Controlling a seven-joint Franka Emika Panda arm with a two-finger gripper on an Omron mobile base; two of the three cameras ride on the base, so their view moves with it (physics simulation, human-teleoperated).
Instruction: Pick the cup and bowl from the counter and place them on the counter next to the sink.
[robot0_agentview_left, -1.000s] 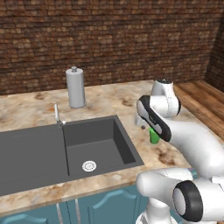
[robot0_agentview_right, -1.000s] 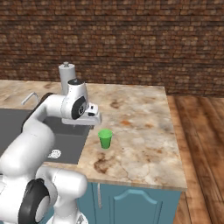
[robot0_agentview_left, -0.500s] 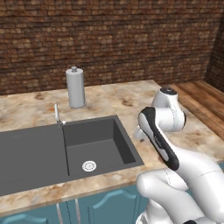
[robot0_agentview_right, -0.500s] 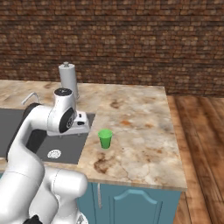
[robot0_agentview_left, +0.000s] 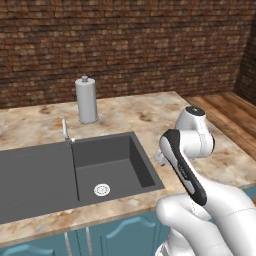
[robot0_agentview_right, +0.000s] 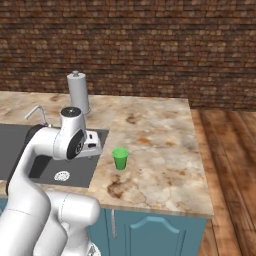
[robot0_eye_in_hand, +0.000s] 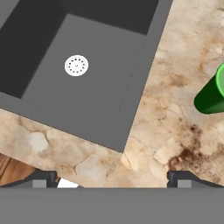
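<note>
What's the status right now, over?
Tool open, empty, above the dark grey sink's right rim. Small bright green cup upright on the beige marbled counter, right of sink, untouched. Nothing between tool and cup.

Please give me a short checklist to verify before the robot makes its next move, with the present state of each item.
1. Tool open and empty: ok, fingertips stand wide apart with nothing between them.
2. Cup upright on the counter beside the sink: ok.
3. Tool apart from the cup: ok, the cup sits off to one side in the hand view.
4. Bowl located: cannot tell.
5. Free counter next to the sink for the bowl: ok, bare stone around the cup.
</note>
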